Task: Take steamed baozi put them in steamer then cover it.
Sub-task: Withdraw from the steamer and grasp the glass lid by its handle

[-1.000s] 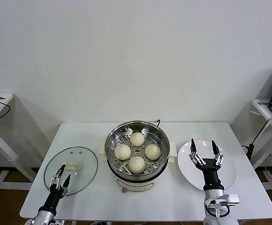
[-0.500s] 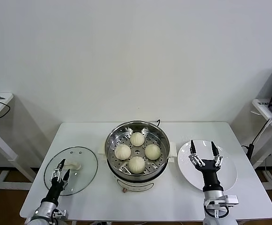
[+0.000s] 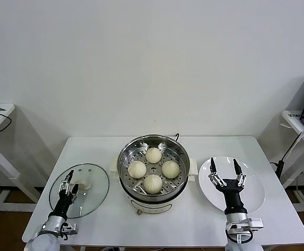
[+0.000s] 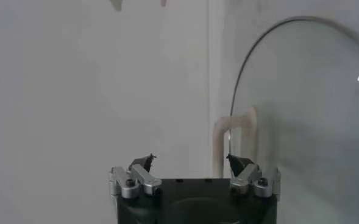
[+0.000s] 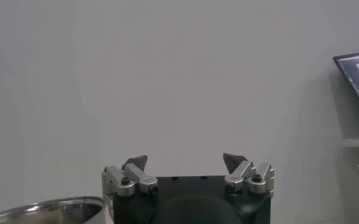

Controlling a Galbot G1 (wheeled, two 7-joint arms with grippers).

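A: All four steamed baozi (image 3: 153, 169) sit in the steamer (image 3: 153, 201) at mid-desk, so only covering remains.

B: Hence the left gripper (image 3: 68, 180), jaws wide, over the glass lid (image 3: 79, 189) by the left edge, probably lining up on its knob (image 3: 81, 184).

A: The right gripper (image 3: 226, 172)?

B: Wide too, holding nothing, above the plate (image 3: 254, 193).

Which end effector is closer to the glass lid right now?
Left. The left end effector hangs open over the glass lid, near its knob. The right end effector is across the steamer, above the plate.

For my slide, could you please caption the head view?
Four baozi in the steamer; open left gripper over the glass lid, open right gripper above the plate.
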